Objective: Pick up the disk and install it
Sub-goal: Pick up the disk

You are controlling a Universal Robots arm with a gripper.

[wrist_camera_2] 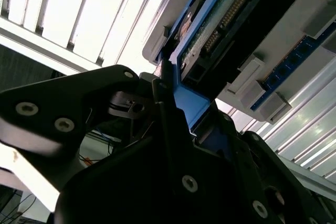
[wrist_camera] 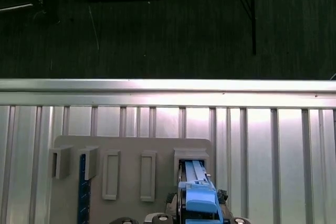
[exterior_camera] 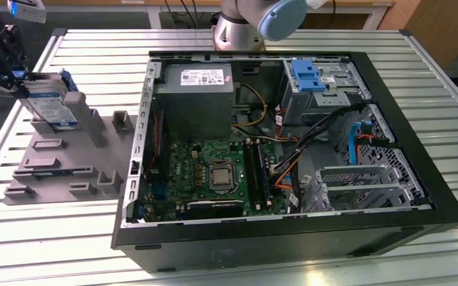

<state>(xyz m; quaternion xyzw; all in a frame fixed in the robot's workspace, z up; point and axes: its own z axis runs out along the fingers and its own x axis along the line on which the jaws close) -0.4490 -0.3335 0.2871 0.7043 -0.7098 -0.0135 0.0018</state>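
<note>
My claw point(exterior_camera: 14, 80) pinches the blue bracket of the disk point(exterior_camera: 50, 106), which stands on edge in the grey fixture block point(exterior_camera: 62, 164) at the exterior view's left, on the slatted worktop point(exterior_camera: 46, 238). The open computer case point(exterior_camera: 420, 196) lies just beside the block, toward the exterior view's right.

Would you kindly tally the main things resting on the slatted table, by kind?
Disk: 1
Grey fixture block: 1
Open computer case: 1
Total: 3
</note>
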